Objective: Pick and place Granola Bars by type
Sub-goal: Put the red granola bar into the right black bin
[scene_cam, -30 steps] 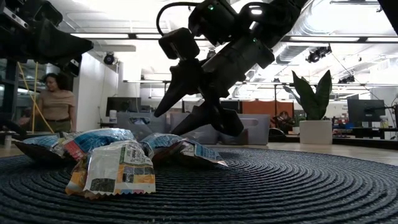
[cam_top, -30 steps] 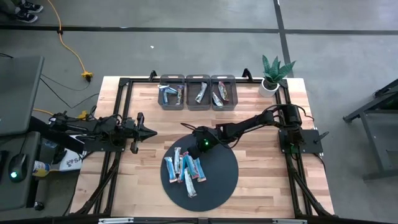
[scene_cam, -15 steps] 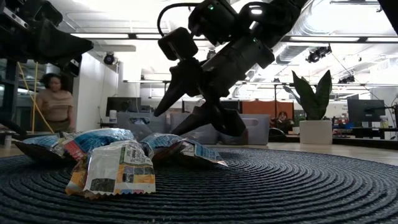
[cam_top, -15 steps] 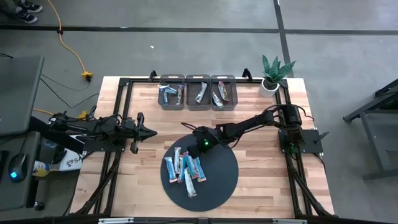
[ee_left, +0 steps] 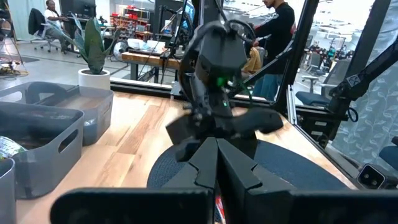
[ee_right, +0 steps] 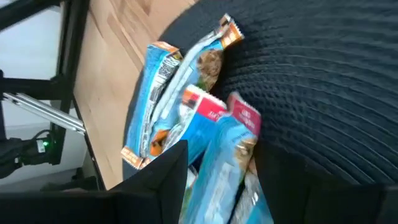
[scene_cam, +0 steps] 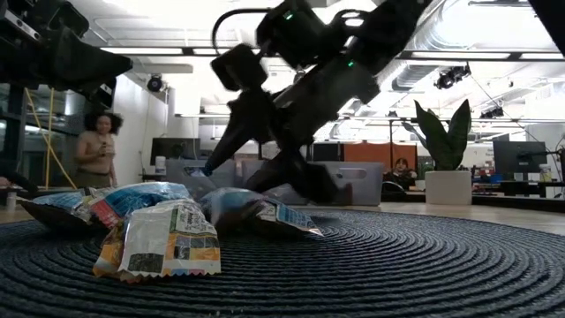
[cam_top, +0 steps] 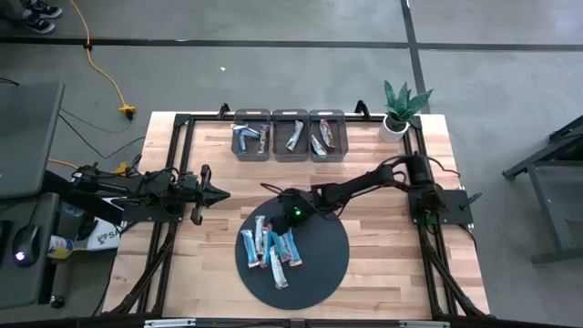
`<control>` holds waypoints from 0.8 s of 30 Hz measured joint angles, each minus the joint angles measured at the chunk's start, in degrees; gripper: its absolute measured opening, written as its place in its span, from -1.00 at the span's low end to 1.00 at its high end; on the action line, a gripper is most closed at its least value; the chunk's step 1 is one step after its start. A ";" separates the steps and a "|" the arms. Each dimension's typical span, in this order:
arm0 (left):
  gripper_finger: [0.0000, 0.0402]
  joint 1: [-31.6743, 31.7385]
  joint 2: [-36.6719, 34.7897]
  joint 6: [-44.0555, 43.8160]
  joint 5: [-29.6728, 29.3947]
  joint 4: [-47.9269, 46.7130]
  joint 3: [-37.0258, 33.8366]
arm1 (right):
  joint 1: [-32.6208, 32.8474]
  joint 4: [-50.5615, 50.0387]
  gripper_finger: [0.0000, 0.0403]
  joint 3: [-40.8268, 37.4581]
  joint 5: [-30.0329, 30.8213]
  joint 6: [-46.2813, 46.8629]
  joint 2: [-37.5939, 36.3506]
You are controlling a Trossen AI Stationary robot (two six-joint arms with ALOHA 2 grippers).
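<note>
Several granola bars (cam_top: 271, 246), mostly light blue with some red, lie in a loose pile on the left part of a dark round mat (cam_top: 319, 260). In the low view the pile (scene_cam: 168, 221) rests flat on the mat. My right gripper (cam_top: 278, 211) is open and hovers over the pile's far side. In the right wrist view its fingers (ee_right: 227, 180) stand on either side of a light blue bar (ee_right: 233, 149) without visibly touching it. My left gripper (cam_top: 219, 193) is shut and waits over the table's left side, with its fingers closed together in its own view (ee_left: 217, 165).
Three grey bins stand in a row at the far edge: the left (cam_top: 250, 138) holds blue bars, the middle (cam_top: 290, 137) a silver one, the right (cam_top: 326, 137) red ones. A potted plant (cam_top: 401, 109) is at the far right corner. A person (scene_cam: 95, 155) stands beyond the table.
My right gripper has moved toward the table's left and slightly nearer, closing in on the pile of bars while staying open. The bars and the left arm have kept still.
</note>
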 joint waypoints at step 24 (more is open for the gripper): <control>-0.99 -0.01 0.01 0.00 -0.01 0.01 0.00 | 0.39 -2.29 -0.29 3.92 -1.18 -2.19 3.80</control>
